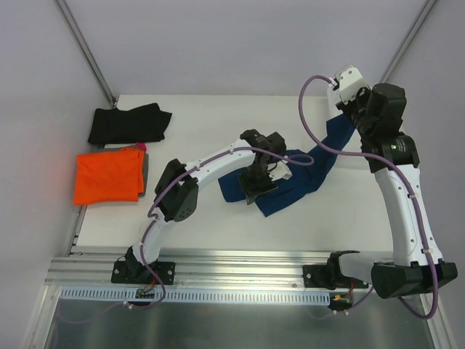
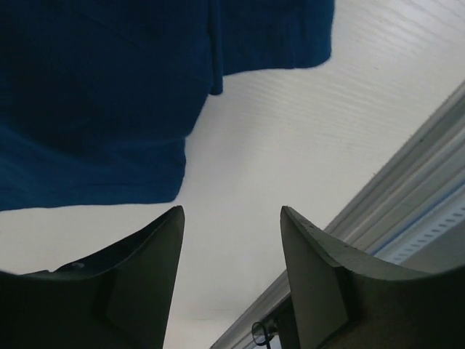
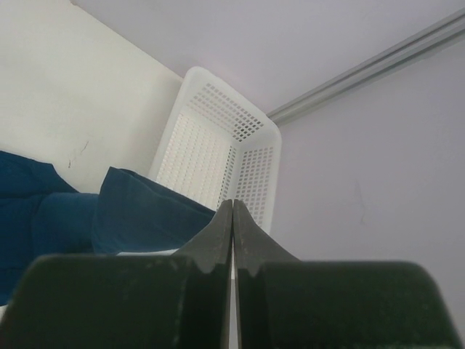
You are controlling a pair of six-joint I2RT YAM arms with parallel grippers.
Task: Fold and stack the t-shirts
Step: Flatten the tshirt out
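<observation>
A: Positions. The navy t-shirt (image 1: 290,185) lies unfolded on the bench (image 1: 218,109), drawn into a long band from the middle out to the far right. The orange t-shirt (image 1: 107,177) and the black t-shirt (image 1: 129,123) sit folded at the far left. The black one is beyond the orange, just beside it and not on top.

B: Left hand (image 2: 231,218)?

A: It is over the near-left end of the navy cloth. The fingers stand moderately apart with only bare bench between them, so it holds nothing. The hem of the shirt lies just beyond the fingertips.

B: Right hand (image 3: 232,207)?

A: It is at the far right end of the band, with the fingers pressed flat together. The navy cloth rises right up to them. I judge a thin edge is pinched there, which would explain the stretched shape.

B: Why stretch it out?

A: Probably to flatten the shirt before the first fold, because a taut edge gives a straight crease line.

B: Anything nearby?

A: A white lattice basket (image 3: 218,138) stands just past the far right end, close to the right hand, and the cloth could snag on it.

B: Progress?

A: More than two shirts are folded, the navy is not yet, and a stack is begun.
</observation>
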